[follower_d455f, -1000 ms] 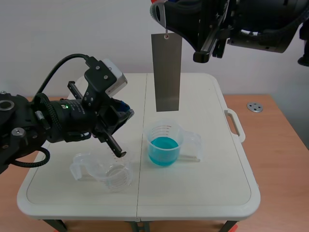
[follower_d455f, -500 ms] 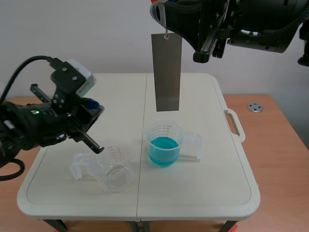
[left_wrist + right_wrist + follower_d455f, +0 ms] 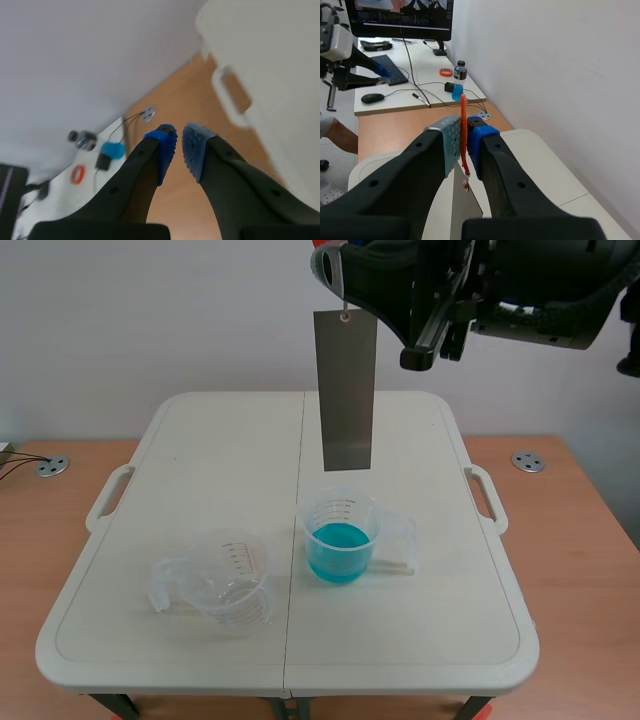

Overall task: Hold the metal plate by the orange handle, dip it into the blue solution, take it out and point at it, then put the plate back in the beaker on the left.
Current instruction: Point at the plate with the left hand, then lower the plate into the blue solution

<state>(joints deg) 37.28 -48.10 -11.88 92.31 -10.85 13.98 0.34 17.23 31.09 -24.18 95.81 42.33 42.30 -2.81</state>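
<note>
A grey metal plate [image 3: 346,390] hangs upright above the table, its lower edge a little above the beaker of blue solution [image 3: 340,538]. My right gripper [image 3: 335,268] is high over the table, shut on the plate's orange handle [image 3: 463,131], with the plate's top [image 3: 466,202] dangling just below the fingers. An empty clear beaker [image 3: 228,583] stands on the table's left half. The left arm is out of the scene view. My left gripper [image 3: 178,146] is shut on nothing, off the table's left side over the wooden desk top; it also shows far off in the right wrist view [image 3: 381,70].
The white folding table [image 3: 420,640] has carry handles [image 3: 484,495] on both sides, one of which [image 3: 231,95] lies ahead of the left gripper. A desk with a keyboard [image 3: 392,70], bottle and monitor stands beyond the table's left.
The left arm has pulled back to the left from beside the plate and gone out of the scene view. The right gripper and the hanging plate have stayed put.
</note>
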